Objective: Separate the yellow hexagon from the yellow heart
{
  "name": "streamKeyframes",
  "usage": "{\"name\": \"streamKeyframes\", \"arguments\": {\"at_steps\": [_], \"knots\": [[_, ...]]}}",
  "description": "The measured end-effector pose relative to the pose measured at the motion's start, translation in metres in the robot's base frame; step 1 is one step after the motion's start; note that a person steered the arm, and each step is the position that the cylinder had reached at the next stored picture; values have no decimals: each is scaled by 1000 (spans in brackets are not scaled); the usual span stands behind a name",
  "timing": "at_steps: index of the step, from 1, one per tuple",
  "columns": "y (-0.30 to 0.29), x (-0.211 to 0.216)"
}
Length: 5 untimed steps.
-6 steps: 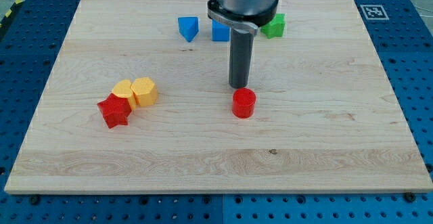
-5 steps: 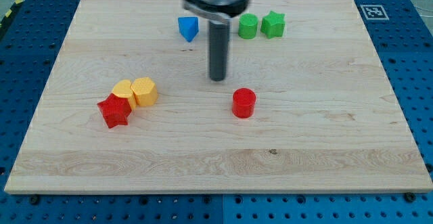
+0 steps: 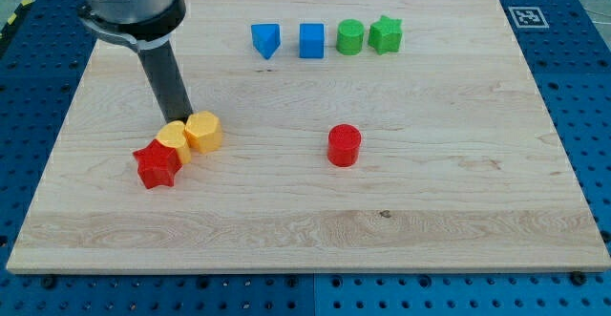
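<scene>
The rod's upper housing [image 3: 129, 1] runs off the view's top edge, so the arm above it is out of sight. My tip [image 3: 179, 118] sits right at the top edge of the yellow heart [image 3: 173, 135], close enough that whether they touch cannot be told. The red star [image 3: 158, 164] covers the heart's lower left part. The heart and the yellow hexagon [image 3: 203, 130] press together, their seam hard to make out. At the bench [image 3: 458, 211] corner, the square marker [image 3: 525, 16] is too small to read.

Robotics lab: wooden board [image 3: 458, 163], blue perforated bench [image 3: 592, 87], fiducial tag [image 3: 526, 15].
</scene>
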<state>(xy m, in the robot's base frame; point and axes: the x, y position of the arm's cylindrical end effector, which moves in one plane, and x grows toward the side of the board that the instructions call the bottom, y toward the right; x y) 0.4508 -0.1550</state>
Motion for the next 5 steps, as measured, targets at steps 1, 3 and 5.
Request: {"name": "streamKeyframes", "arguments": {"at_steps": [1,3,5], "knots": [[11,7],[31,38],[33,56]]}}
